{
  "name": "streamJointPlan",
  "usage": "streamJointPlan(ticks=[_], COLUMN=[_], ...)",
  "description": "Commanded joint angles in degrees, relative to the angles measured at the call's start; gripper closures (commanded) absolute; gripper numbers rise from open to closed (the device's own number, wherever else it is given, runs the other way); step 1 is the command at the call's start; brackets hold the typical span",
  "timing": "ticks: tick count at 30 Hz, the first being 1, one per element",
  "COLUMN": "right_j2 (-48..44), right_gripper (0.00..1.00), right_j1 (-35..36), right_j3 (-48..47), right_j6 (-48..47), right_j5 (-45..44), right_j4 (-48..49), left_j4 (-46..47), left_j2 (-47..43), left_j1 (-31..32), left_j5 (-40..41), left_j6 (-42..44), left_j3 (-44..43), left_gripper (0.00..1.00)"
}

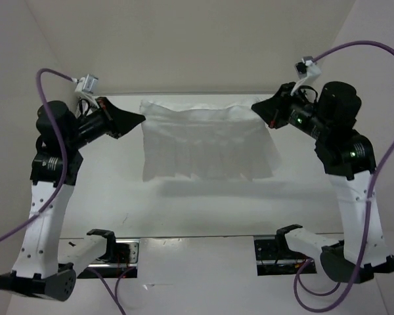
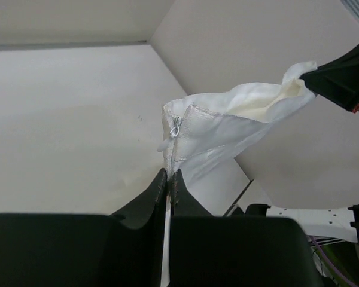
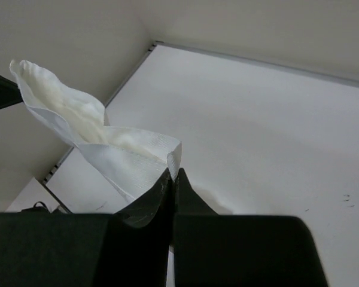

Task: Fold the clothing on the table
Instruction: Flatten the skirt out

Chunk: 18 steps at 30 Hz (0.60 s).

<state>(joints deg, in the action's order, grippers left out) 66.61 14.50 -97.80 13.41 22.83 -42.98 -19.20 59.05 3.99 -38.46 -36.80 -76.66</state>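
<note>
The clothing (image 1: pixel 207 141) is a thin white pleated garment held up above the table (image 1: pixel 203 203), hanging between my two grippers and casting a shadow below. My left gripper (image 1: pixel 142 119) is shut on its upper left corner, where a small zipper pull shows on the clothing (image 2: pixel 215 128) just past my left gripper (image 2: pixel 169 174). My right gripper (image 1: pixel 255 105) is shut on the upper right corner. In the right wrist view the clothing (image 3: pixel 107 143) stretches left from my right gripper (image 3: pixel 174 173).
White upright walls (image 1: pixel 203 46) enclose the back and sides of the table. Purple cables (image 1: pixel 46 98) loop around both arms. Two dark recesses (image 1: pixel 118 257) sit at the near edge by the arm bases.
</note>
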Motion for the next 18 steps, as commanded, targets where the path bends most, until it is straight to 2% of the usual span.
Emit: streamJointPlan(ticks=[1, 7, 9, 11, 15, 18], right_j2=[-1.7, 9.7, 15.7, 20.4, 23.7, 24.9], right_gripper=[1.00, 1.00, 1.00, 1.00, 1.00, 1.00], right_j1=[0.4, 0.4, 0.4, 0.4, 0.4, 0.4], right_j3=[-0.5, -4.5, -10.4, -16.3, -24.8, -28.5], right_j6=[-0.4, -0.4, -0.4, -0.9, -3.3, -4.4], right_j5=[-3.7, -10.3, -13.0, -15.7, -17.6, -19.0], right_j4=[-2.5, -2.0, -2.6, -2.6, -2.6, -4.0], left_j4=[2.8, 2.1, 2.7, 1.5, -1.9, -2.4], left_j2=[-1.7, 14.0, 19.9, 25.6, 32.5, 33.8], left_j1=[-0.5, -1.0, -1.7, -2.4, -3.8, -5.0], left_j5=[-0.9, 0.0, 0.7, 0.7, -0.5, -1.0], left_j6=[-0.5, 1.8, 2.4, 3.1, 3.7, 3.7], left_j3=[-0.8, -7.9, -11.9, -20.2, -33.0, -36.0], left_gripper=[1.00, 1.00, 1.00, 1.00, 1.00, 1.00])
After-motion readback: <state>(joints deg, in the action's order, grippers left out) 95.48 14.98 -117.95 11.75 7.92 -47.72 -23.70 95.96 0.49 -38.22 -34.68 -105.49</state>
